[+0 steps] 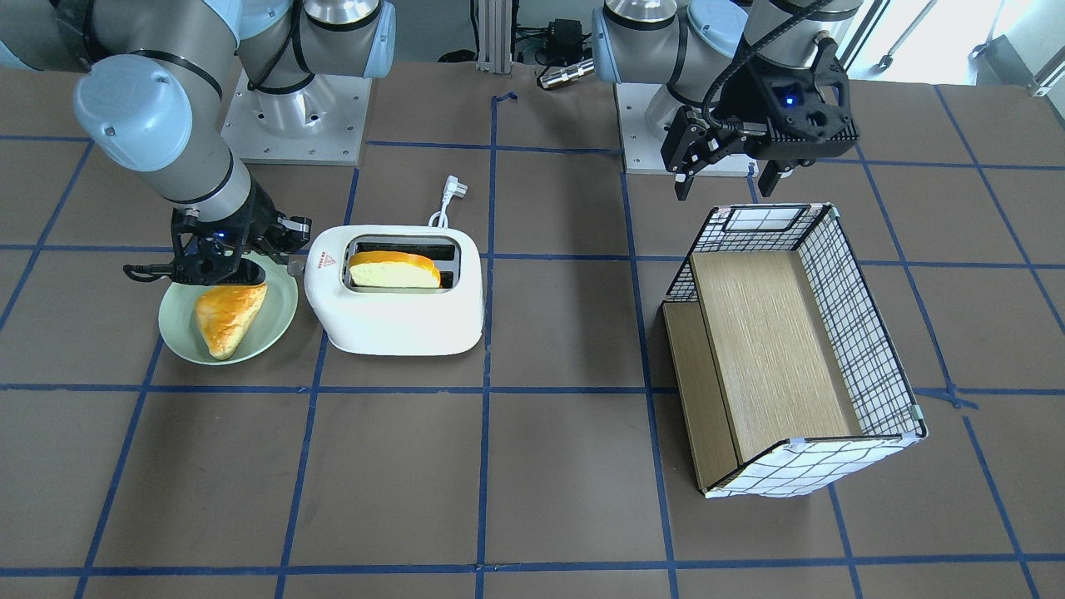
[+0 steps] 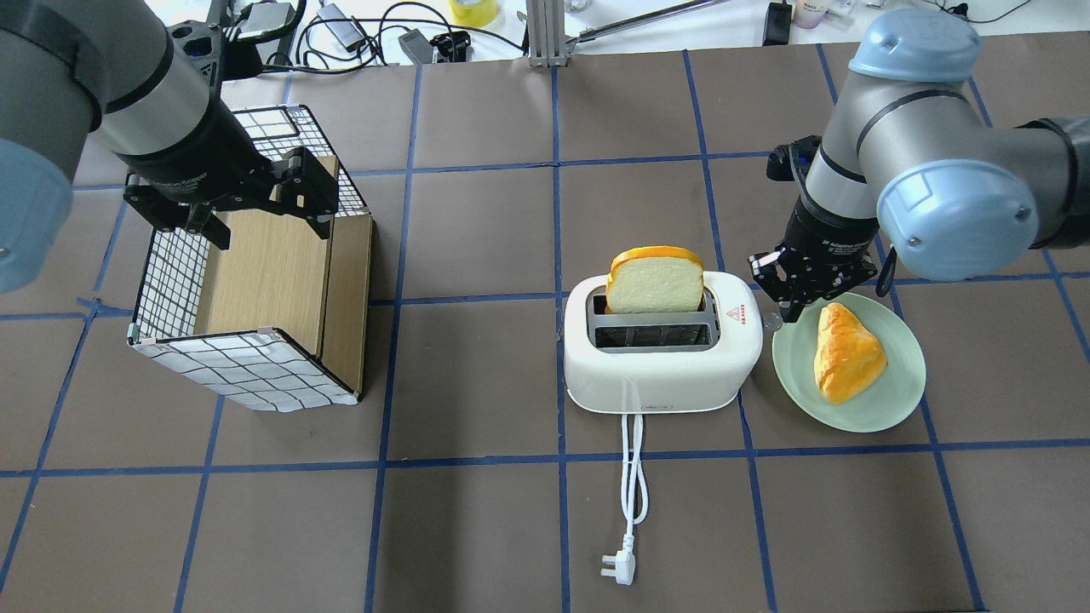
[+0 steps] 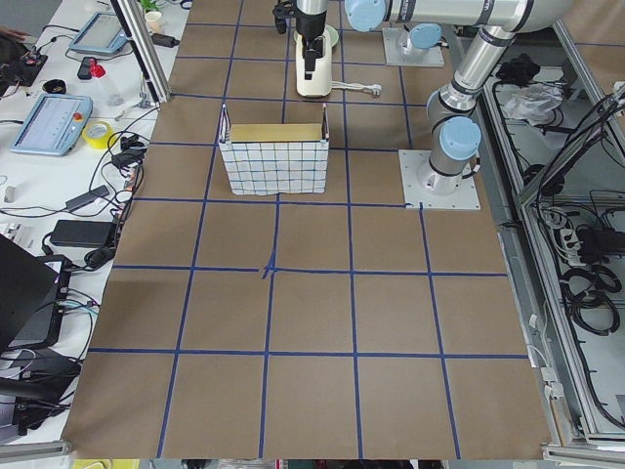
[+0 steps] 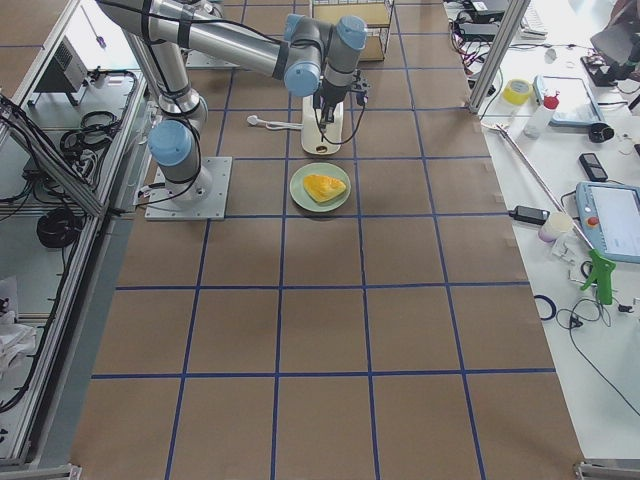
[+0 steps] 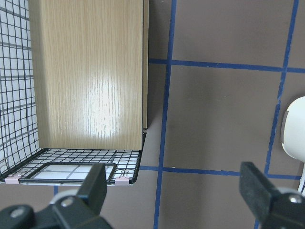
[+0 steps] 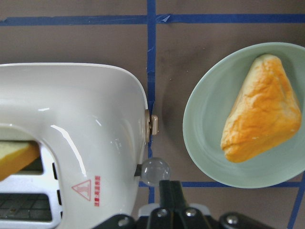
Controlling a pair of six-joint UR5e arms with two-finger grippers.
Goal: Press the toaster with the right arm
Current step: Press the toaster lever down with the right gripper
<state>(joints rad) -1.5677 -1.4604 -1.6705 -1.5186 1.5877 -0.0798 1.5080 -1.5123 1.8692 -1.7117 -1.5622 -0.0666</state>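
The white toaster (image 1: 399,320) stands mid-table, also in the overhead view (image 2: 664,375) and the right wrist view (image 6: 71,109). A bread slice (image 2: 654,279) sticks up out of its far slot. The small grey lever knob (image 6: 153,171) is at the end that faces the plate. My right gripper (image 2: 794,300) is shut and empty. It hangs over that end, with its fingertips (image 6: 170,188) right beside the knob; I cannot tell whether they touch. My left gripper (image 2: 260,220) is open and empty above the basket's edge, far from the toaster.
A pale green plate (image 2: 851,413) with a golden pastry (image 2: 843,353) sits just beside the toaster's lever end, under my right wrist. The checked wire-and-wood basket (image 2: 170,272) lies on its side at the left. The toaster's white cord and plug (image 2: 619,568) trail toward the robot.
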